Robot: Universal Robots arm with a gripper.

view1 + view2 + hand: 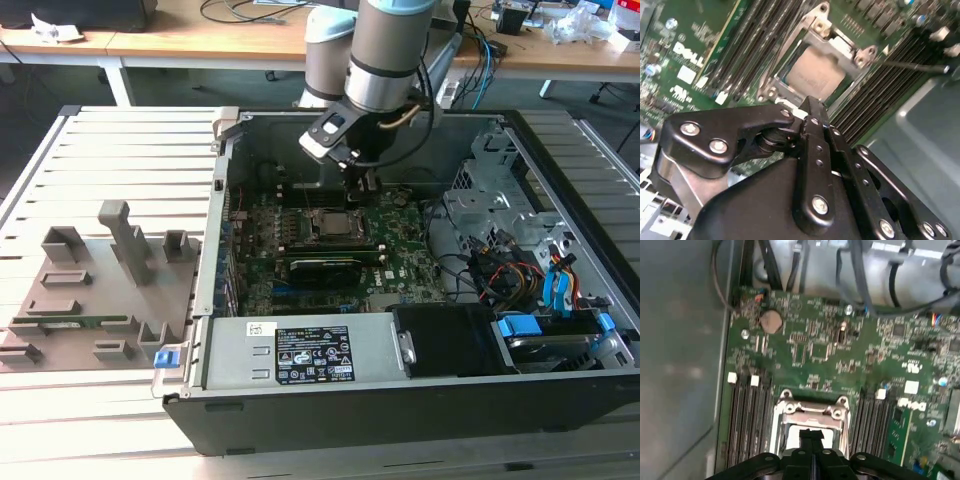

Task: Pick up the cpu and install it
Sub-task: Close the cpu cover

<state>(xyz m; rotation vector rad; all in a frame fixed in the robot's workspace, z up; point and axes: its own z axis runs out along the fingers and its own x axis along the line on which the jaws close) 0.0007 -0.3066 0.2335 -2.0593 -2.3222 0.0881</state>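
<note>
Item: cpu (815, 75), a flat square chip with a pale metal top. Location: seated inside the socket frame (832, 42) on the motherboard (400, 250), within the open computer case (215, 230). In the exterior view it lies near the centre of the board, with rows of memory slots (880, 95) flanking the socket. Condition: level, square to the socket and apart from the gripper. Item: gripper (810, 102), black, with its jaws drawn together and nothing between them, as both wrist views show. Position relative to the chip: in the exterior view the cpu lies between seven and eight o'clock of the fingertips, near them. In the second wrist view the tips come over the socket's edge, just beside the chip. Whether they touch the frame cannot be told. Task status, by judgement: picking up and placing look complete, since the chip rests in its socket and the jaws carry nothing. The metal frame appears to lie over the chip's rim. A thin retention lever (912, 65) stands out from the socket's side, and whether it is latched cannot be told, so locking may remain. Also present: a grey parts fixture (100, 290) on the slatted table (120, 150), at nine o'clock of the case, well apart from the arm.
</note>
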